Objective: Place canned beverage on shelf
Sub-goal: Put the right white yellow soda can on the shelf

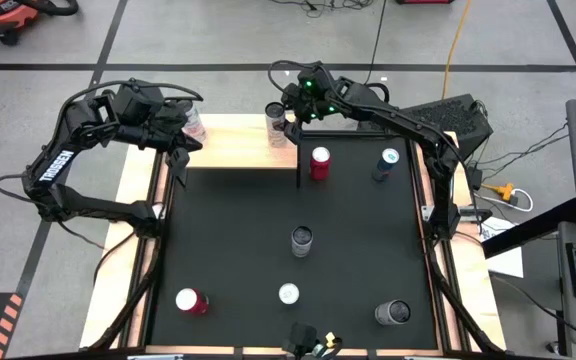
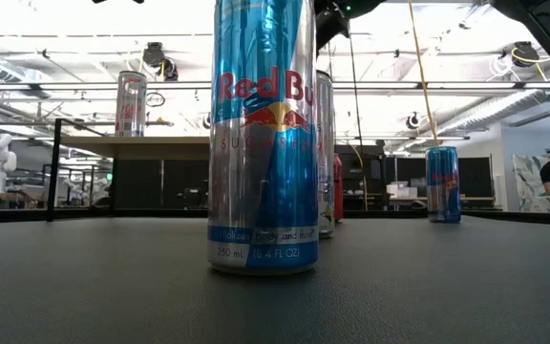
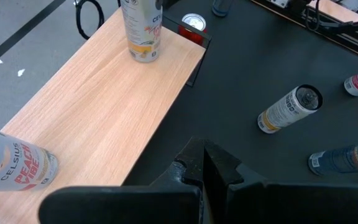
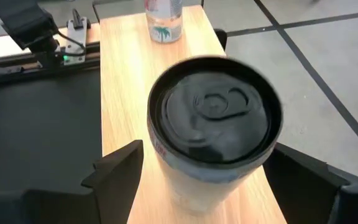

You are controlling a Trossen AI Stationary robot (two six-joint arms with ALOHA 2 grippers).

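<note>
On my left, the left gripper (image 1: 181, 140) hovers over the left end of the shelf (image 1: 233, 140), its jaws pressed together on nothing. Just beside it a pale can (image 1: 195, 124) stands upright on the wood.

Moving right along the shelf, the can I'm placing (image 4: 215, 134) stands upright on the boards near the right end. My right gripper (image 1: 290, 112) is right over it, and the jaws stand spread to either side of the can with a gap showing on both flanks, so I judge it is let go, resting on its own base.

Further right and nearer me, more cans wait on the black counter (image 1: 228, 250): a red can (image 1: 320, 163) and a blue can (image 1: 386, 165) just past the shelf's edge, a grey can (image 1: 301, 240) mid-counter, others along the near edge.

For handling, I'd treat any of these as a stiff, smooth metal cylinder, slippery on its printed wall, tall and narrow enough to tip if nudged near the rim. I'd take hold across the middle of the body, jaws level, squeezing gently so the thin wall doesn't dent.
</note>
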